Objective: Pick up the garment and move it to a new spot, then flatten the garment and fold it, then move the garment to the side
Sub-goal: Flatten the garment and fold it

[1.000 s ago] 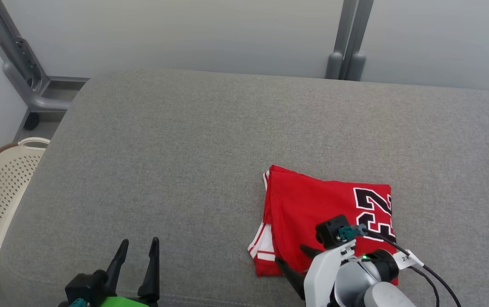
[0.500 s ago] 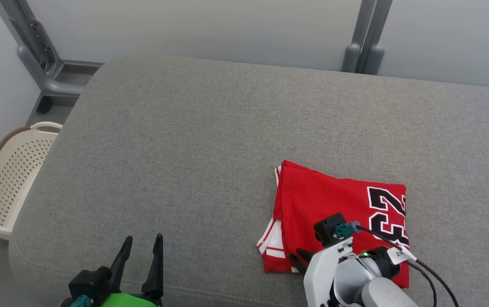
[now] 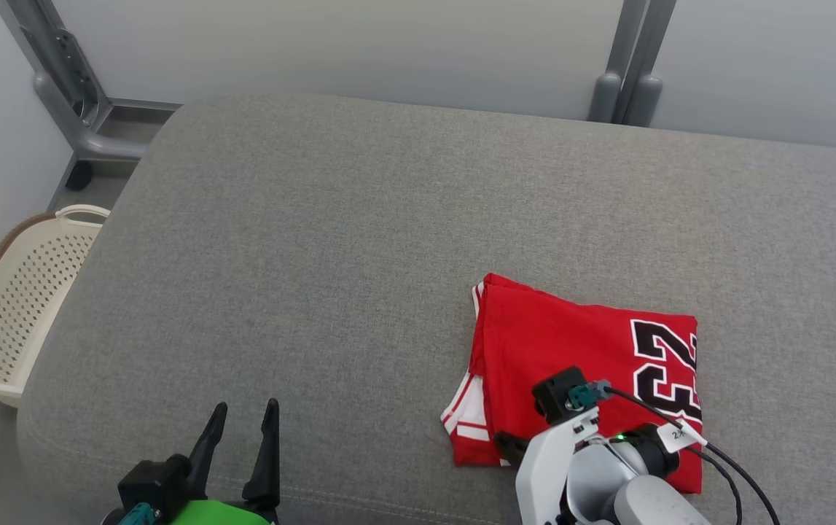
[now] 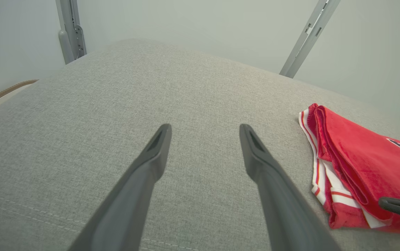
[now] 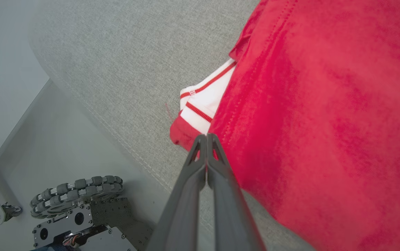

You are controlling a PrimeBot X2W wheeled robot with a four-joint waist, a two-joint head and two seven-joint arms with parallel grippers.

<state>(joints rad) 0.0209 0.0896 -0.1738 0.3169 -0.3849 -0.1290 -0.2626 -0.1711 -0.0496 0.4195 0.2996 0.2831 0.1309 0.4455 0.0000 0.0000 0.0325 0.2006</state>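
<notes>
You get bright, even, diffuse light, source probably overhead. Shadows faint, soft along garment (image 3: 571, 350) edge. Grey cushion (image 3: 315, 255) matte, evenly lit. Wrist views bow straight lines toward edges. Right wrist close-up renders red cloth soft, slightly smeared.

Left tool (image 3: 245, 405) at lower left of head view, two dark fingers pointing up and away, spread wide, nothing between them. Green wrist housing (image 3: 202, 515) sits behind it. Right tool (image 5: 205, 136) pressed closed, fingers meeting at tips, gap lower down, angled downward. Right arm at lower right of head view: pale forearm (image 3: 552, 474), black wrist camera (image 3: 557, 394) on top, one dark finger (image 3: 506, 445) poking out at its left
</notes>
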